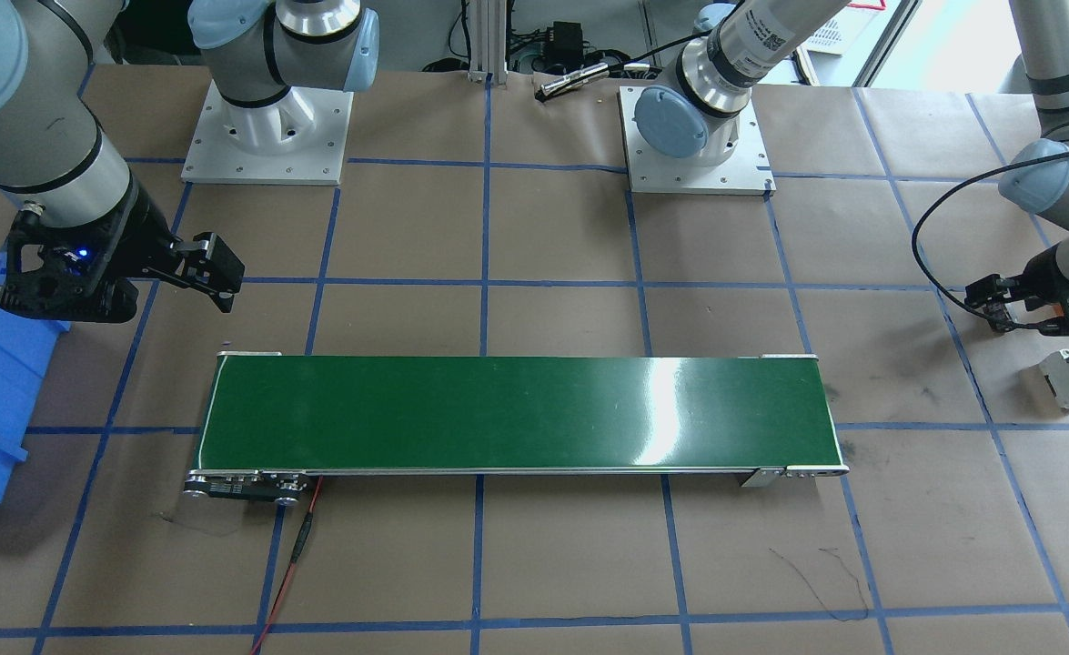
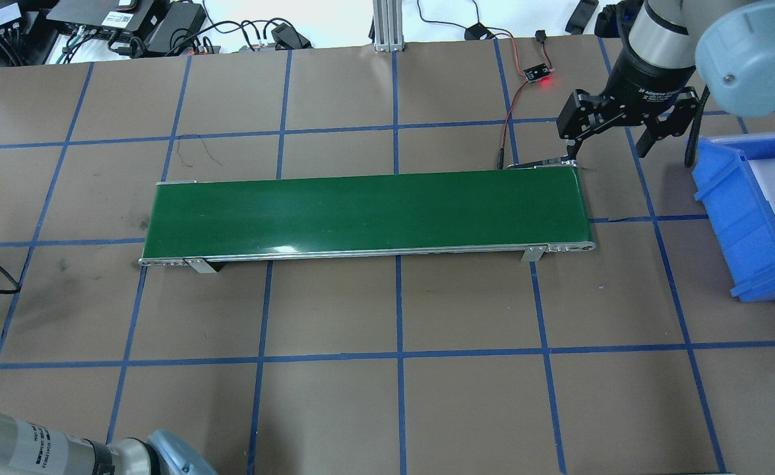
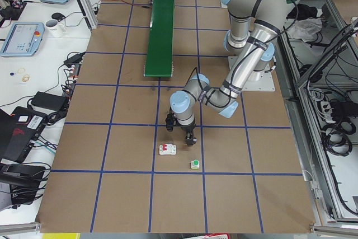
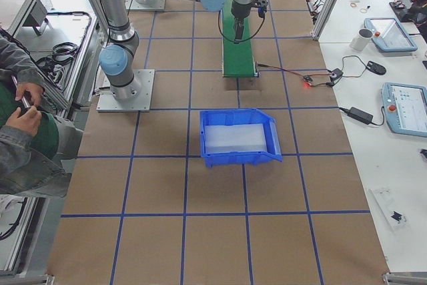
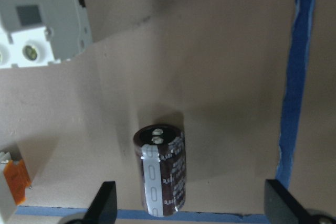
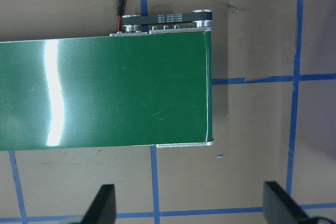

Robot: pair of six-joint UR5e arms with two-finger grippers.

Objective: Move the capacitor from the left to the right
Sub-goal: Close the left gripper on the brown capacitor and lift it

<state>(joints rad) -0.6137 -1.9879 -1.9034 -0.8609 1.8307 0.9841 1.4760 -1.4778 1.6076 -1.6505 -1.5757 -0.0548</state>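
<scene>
Capacitor (image 5: 164,174) sits on the brown paper toward the tabletop's left end. In the wrist view it lies between the fingers (image 5: 105,205) of the left gripper (image 5: 191,205), which are spread wide, neither touching it. It is nearer the finger on that view's left than the other. Its terminal end faces the camera, and the pale stripe shows along its side. White breaker (image 5: 42,19) lies apart, beyond it. Right gripper (image 6: 191,205), likewise spread and holding nothing, hangs beside the belt (image 6: 105,93) end toward the tabletop's right end.

Capacitor (image 5: 163,171) on table (image 2: 334,409) near circuit breaker (image 5: 39,19), conveyor (image 2: 367,211) mid-table, bin (image 2: 737,218) off its right end
</scene>
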